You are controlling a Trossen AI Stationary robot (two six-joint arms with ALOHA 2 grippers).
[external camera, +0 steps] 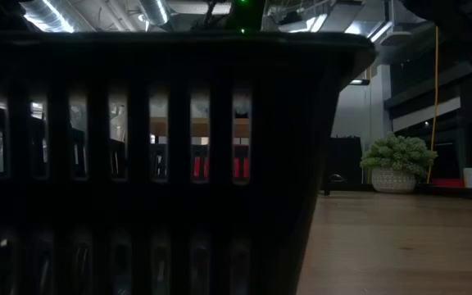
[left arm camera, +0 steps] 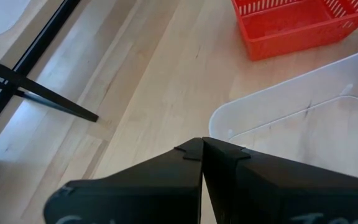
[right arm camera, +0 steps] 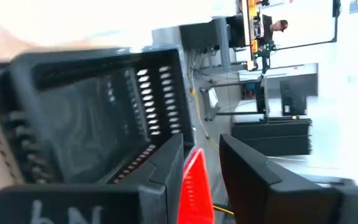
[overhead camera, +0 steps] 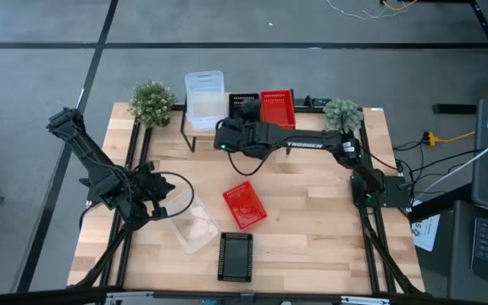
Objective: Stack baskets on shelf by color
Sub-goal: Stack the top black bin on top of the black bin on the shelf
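The shelf (overhead camera: 299, 107) stands at the table's far edge. It carries stacked clear baskets (overhead camera: 204, 98) and a red basket (overhead camera: 278, 108). Between them my right gripper (overhead camera: 234, 134) is part open at a black basket (overhead camera: 243, 104) whose open top faces the wrist camera (right arm camera: 92, 106). On the tabletop lie a red basket (overhead camera: 244, 206), a clear basket (overhead camera: 191, 225) and a black basket (overhead camera: 235, 255), each resting on its bottom. At the table's left my left gripper (overhead camera: 164, 200) hovers shut and empty, beside the clear basket (left arm camera: 303, 124). My right gripper is open at one side wall of the black basket, near its rim (right arm camera: 180, 124), not gripping it. One finger (right arm camera: 163, 165) is inside the basket and the other (right arm camera: 260, 177) outside. The fingers come nearly level from the table's near side. The basket rests on the shelf.
Two potted plants stand at the shelf's ends, one left (overhead camera: 152, 102) and one right (overhead camera: 343, 114). The low view is mostly filled by the near black basket (external camera: 154, 164). Open tabletop lies at the near right (overhead camera: 320, 237).
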